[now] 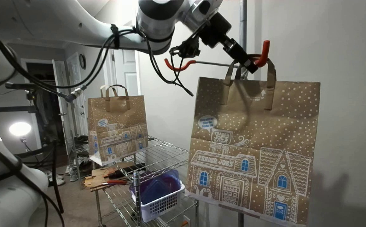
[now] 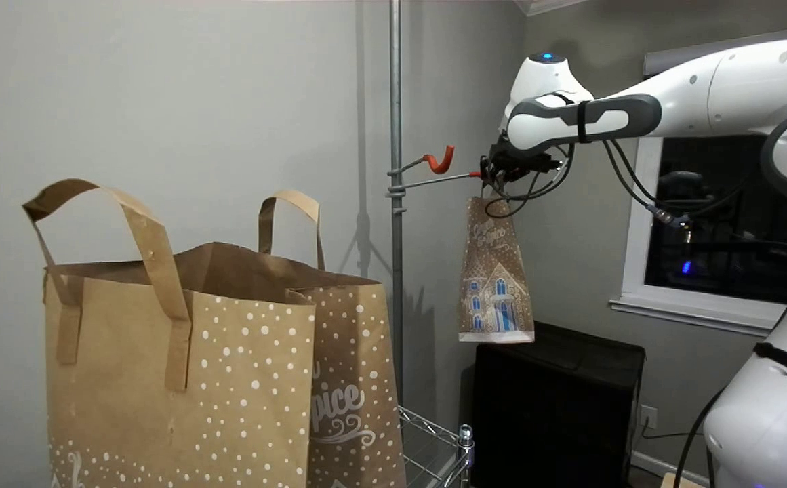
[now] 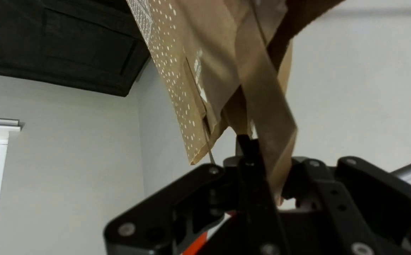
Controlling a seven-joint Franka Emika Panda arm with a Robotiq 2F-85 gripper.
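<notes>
Right, the black two-fingered claw [image 1: 250, 66] is up at the top of a tall brown paper shopping bag [image 1: 252, 142], printed with white dots, a white-outlined Trader Joe's shopfront and small blue windows. The bag hangs in the air, handles up, its base slanting a little in an exterior view. And look at the wrist view: a flat brown paper handle [image 3: 272, 117] drops in between the black fingers [image 3: 253, 177]! Clenched on it, or merely around it? Clenched on it. But I can't say what bears the weight, because a curved red-coated hook [image 1: 265, 52] sits right beside the fingertips, the handle looping up close to it. That hook reaches out on a thin rod from a grey metal pole [image 2: 395, 305], and a second curved red hook [image 2: 439, 161] juts from the same pole nearby. Over on the silver wire surface [image 1: 167, 154], well apart from the claw, stands another brown paper bag [image 1: 123, 126] with matching print, handles raised. Lower down, a white plastic basket [image 1: 160, 206] cradles something purple [image 1: 157, 186].
</notes>
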